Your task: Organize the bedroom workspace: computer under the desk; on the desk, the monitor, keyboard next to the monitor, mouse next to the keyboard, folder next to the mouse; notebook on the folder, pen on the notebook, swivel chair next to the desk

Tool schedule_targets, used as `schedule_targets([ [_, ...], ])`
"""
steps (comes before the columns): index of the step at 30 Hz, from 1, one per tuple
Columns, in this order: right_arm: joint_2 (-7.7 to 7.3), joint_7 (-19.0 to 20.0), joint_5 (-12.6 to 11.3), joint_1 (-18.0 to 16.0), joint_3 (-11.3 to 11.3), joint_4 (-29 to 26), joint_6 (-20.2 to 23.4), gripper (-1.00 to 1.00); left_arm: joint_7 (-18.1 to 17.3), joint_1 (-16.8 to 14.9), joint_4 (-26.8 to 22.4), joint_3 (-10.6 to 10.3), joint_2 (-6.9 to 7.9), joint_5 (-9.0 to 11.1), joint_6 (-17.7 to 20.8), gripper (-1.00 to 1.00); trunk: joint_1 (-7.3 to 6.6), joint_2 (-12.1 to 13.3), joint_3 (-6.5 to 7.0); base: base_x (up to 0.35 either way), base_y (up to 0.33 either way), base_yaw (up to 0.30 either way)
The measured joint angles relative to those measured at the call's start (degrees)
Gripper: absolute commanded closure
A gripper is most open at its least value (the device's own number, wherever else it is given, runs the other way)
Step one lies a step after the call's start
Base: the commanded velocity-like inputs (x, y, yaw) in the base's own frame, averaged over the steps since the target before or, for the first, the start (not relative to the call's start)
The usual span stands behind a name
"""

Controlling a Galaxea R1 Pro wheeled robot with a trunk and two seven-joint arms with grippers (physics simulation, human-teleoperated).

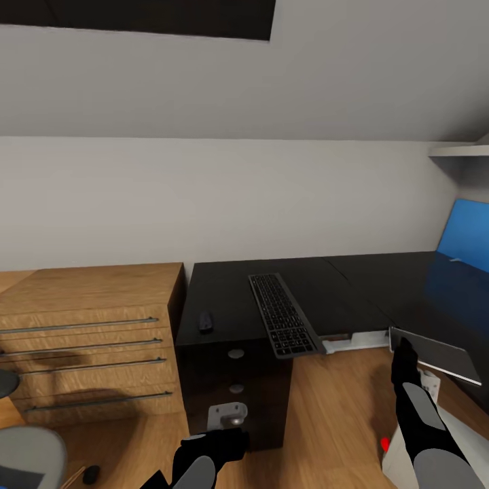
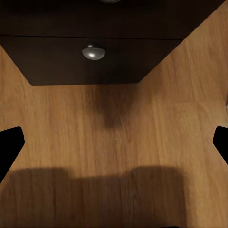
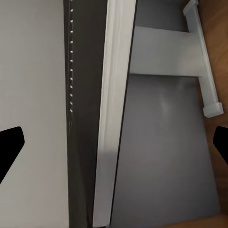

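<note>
The black desk (image 1: 353, 285) carries the long dark keyboard (image 1: 282, 320), which overhangs the front edge, and the small black mouse (image 1: 205, 320) to its left. My right gripper (image 1: 405, 348) is open at the near edge of a flat grey book (image 1: 438, 356) at the desk's right. In the right wrist view, its white page edge (image 3: 111, 123) and a row of small holes lie between the spread fingers. My left gripper (image 1: 227, 431) is open and low, facing the drawer unit's bottom knob (image 2: 93, 53). The swivel chair's grey seat (image 1: 27, 451) shows at bottom left. The monitor shows at the desk's far right; the pen is out of view.
A light-wood chest (image 1: 88, 333) with long bar handles stands left of the desk's black drawer unit (image 1: 234, 387). The monitor's blue screen rises at the desk's far right. White parts (image 1: 343, 344) sit under the desk edge. A small dark object (image 1: 92, 473) lies on the wood floor.
</note>
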Motion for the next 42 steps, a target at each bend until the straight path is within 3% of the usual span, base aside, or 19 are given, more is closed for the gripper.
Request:
schedule_targets([
  [15,-0.01,-0.1,0.0,0.0,0.1,0.0,0.0,-1.0,0.0,0.0,0.0,0.1,0.07,0.1,0.0,-1.0,0.01,0.0,0.0,0.005,0.0,0.0],
  [16,-0.03,-0.1,0.0,0.0,0.1,0.0,0.0,1.0,0.0,0.0,0.0,0.1,0.07,0.1,0.0,-1.0,0.01,0.0,0.0,0.0,0.0,0.0],
  [38,0.0,0.0,0.2,0.0,0.2,-0.2,0.0,1.0,0.1,0.0,0.0,0.1,0.07,0.2,0.0,-1.0,0.01,0.0,0.0,0.0,0.0,0.0],
  [42,0.0,0.1,0.3,0.0,0.3,-0.2,0.0,1.0,0.1,0.0,0.0,0.0,0.02,0.1,0.0,-1.0,-0.87,1.6,0.72,0.0,0.0,0.0],
])
